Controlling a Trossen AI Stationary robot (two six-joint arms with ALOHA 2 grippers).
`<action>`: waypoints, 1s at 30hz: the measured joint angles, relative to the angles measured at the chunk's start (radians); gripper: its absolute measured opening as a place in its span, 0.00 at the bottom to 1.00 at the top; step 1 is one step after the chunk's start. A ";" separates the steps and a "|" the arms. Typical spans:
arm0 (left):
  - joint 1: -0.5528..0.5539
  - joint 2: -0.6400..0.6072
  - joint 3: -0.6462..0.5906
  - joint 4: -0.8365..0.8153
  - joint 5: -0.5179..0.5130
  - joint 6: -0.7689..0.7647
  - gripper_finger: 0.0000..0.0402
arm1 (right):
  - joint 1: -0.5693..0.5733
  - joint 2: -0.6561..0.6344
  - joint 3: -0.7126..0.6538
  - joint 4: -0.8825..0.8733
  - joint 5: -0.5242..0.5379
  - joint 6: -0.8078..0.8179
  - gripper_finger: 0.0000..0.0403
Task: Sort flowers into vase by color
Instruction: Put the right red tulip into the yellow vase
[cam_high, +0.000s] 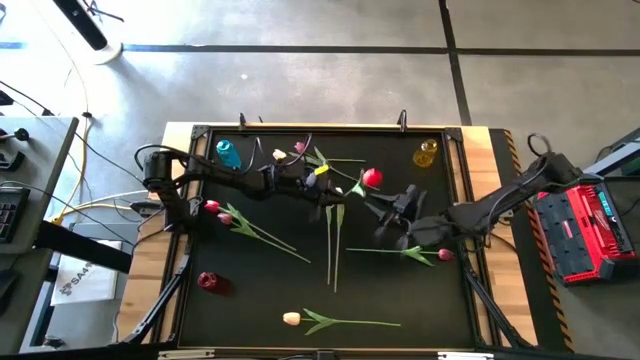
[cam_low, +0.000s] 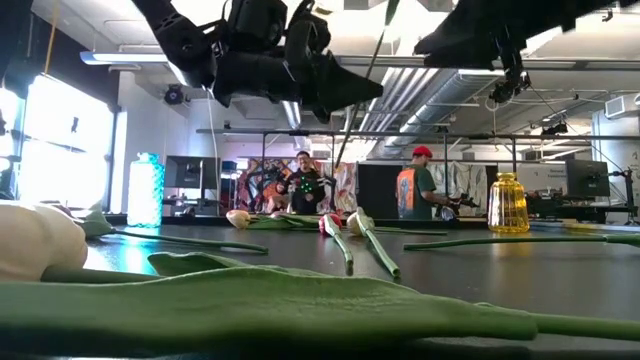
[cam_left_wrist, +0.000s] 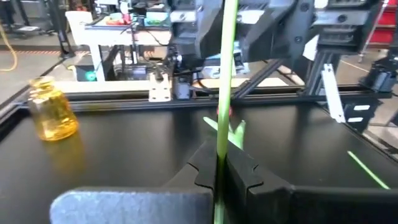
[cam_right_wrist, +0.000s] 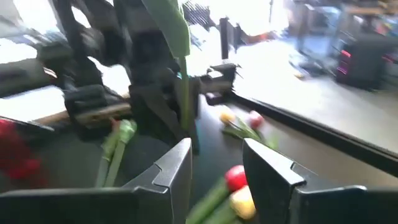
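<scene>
Both arms are up over the middle of the black table (cam_high: 400, 300), and the left gripper (cam_left_wrist: 219, 169) has its two dark fingers pressed together on the thin green stem (cam_left_wrist: 224, 93) of a tulip, which runs straight up through the pinch in the left wrist view. From above, that gripper sits just off the table's centre toward eleven o'clock, and the red tulip head (cam_high: 372, 178) shows right beside it, toward one o'clock from centre. The right gripper (cam_right_wrist: 216, 165) hangs just to the three o'clock side of that flower with its fingers standing apart and nothing between them; in its own wrist view the green stem and the other arm's dark body stand just ahead of the gap. The remaining flowers lie flat on the table: a cream tulip (cam_high: 291, 319) at six o'clock, two pink ones (cam_high: 217, 211) near nine, another pink one (cam_high: 444, 255) at about four, and a pale one and a pink one at eleven. A blue vase (cam_high: 229, 153) stands at the eleven o'clock corner, a yellow vase (cam_high: 426, 153) at the one o'clock corner and a dark red vase at about eight. Beyond the table, two people (cam_low: 415, 182) stand in the room.
</scene>
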 joint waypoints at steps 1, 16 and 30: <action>-0.005 0.000 0.000 -0.001 0.001 0.000 0.00 | 0.000 0.000 -0.040 0.112 -0.020 -0.048 0.32; -0.047 0.000 0.000 0.003 -0.008 -0.007 0.00 | -0.127 0.109 -0.174 0.585 -0.432 -0.189 0.32; -0.102 0.000 0.000 -0.050 -0.083 -0.024 0.00 | -0.145 0.285 -0.174 0.858 -0.428 -0.296 0.32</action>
